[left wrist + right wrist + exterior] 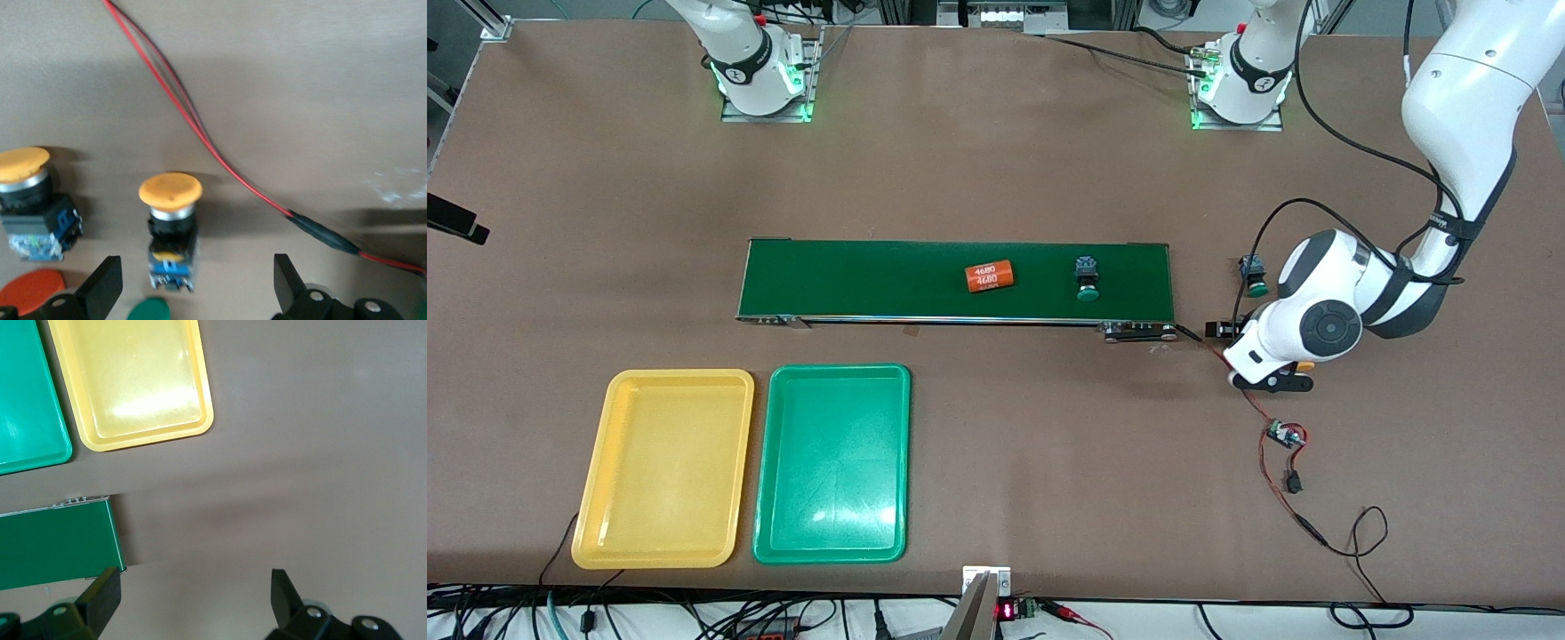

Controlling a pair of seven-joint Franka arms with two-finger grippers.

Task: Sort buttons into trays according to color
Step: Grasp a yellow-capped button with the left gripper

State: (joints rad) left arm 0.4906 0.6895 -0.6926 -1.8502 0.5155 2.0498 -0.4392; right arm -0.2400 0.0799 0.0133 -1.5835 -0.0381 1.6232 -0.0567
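My left gripper (193, 293) hangs open low over the table by the conveyor's end toward the left arm; its hand (1249, 354) shows there in the front view. Just ahead of its fingers lies a yellow-orange-capped button (170, 227), with a second one (30, 200) beside it. A green cap (147, 311) shows at the picture's edge. One green button (1254, 276) lies on the table beside that hand, and another green button (1086, 278) lies on the belt. The yellow tray (665, 468) and green tray (833, 462) sit side by side, nearer the camera. My right gripper (193, 600) is open over bare table.
The dark-green conveyor belt (871, 277) carries an orange cylinder (991, 276). A red-and-black wire (1249, 400) runs from the belt's end to a small circuit board (1285, 436). A red-orange rounded thing (33, 292) lies by the left fingers.
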